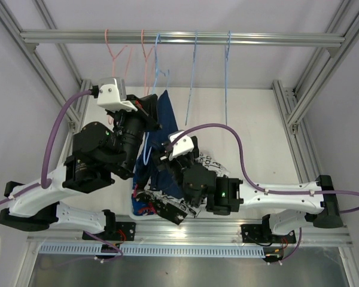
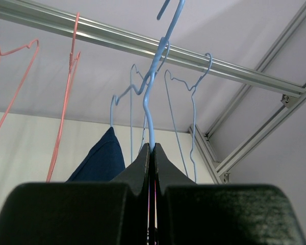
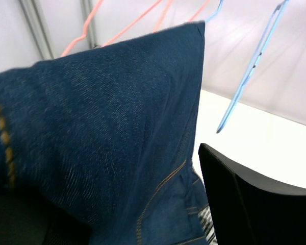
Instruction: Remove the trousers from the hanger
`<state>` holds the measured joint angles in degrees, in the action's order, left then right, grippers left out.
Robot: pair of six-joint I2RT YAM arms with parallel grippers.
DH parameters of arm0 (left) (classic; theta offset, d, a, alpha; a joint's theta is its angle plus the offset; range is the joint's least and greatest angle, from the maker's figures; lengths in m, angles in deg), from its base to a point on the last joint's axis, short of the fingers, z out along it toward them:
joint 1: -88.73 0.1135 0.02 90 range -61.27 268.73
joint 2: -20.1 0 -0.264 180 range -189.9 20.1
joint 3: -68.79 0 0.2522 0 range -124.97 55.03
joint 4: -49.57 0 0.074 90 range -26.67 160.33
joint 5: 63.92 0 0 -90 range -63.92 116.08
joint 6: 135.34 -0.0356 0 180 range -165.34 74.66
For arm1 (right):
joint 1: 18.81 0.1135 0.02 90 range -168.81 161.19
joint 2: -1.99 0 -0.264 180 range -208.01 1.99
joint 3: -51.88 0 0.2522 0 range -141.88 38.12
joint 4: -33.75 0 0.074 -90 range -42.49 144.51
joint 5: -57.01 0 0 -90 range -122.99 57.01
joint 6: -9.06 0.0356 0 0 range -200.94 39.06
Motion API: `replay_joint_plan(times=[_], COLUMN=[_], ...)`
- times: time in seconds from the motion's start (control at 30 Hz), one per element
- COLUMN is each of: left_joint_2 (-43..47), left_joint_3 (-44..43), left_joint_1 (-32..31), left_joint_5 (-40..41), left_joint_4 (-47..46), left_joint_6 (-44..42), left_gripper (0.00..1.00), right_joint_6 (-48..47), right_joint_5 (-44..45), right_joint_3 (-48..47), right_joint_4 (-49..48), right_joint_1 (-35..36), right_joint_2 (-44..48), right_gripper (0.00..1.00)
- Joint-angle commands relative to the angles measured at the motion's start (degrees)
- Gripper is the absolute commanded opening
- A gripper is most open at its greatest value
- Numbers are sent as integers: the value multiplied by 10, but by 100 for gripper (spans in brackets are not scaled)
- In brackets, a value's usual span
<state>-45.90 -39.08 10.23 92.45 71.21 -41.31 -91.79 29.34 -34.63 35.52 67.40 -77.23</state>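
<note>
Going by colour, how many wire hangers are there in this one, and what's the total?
Pink hangers: 2
Blue hangers: 3, one of them clamped in the left gripper
Total: 5

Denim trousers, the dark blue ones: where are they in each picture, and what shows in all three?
Top external: the denim trousers hang in the middle of the picture.
Left wrist: only a corner, lower left of centre.
Right wrist: close up, filling the left and middle.
Shared landmark: the pink hangers, seen in every view.
</note>
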Motion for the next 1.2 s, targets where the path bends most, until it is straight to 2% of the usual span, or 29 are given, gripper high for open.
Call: replay_joint_plan(times=[0.0,0.13,0.23,0.33,0.37,0.47,0.67,0.8,1.0,1.17], left_joint_2=[11,7,3,2,2,8,27,29,38,63], left_joint_3=[-7,-2,5,9,10,17,45,62,98,144], left_joint_1=[-7,-7,-7,-7,-7,-7,-7,-7,-7,-7], left_joint_5=[-5,-7,-9,-8,-6,-5,-10,-5,10,34], left_joint_4=[-23,-32,-36,-35,-34,-33,-23,32,145,222], left_joint_6=[6,-8,-14,-14,-14,-14,4,52,202,279], left_gripper=[1,1,1,1,1,1,1,1,1,1], right_joint_6=[-15,-36,-50,-54,-54,-59,-87,-130,-232,-297], right_joint_5=[-43,-60,-68,-75,-74,-69,-55,-41,-5,24], right_joint_3=[9,-20,-43,-64,-70,-82,-102,-151,-201,-196], right_joint_4=[-58,-71,-70,-63,-54,-46,-40,-37,-55,-91], right_joint_1=[-26,-34,-35,-32,-31,-25,-6,11,54,86], right_joint_2=[20,14,6,3,2,4,21,22,21,38], right_gripper=[74,74,63,40,21,0,0,0,0,0])
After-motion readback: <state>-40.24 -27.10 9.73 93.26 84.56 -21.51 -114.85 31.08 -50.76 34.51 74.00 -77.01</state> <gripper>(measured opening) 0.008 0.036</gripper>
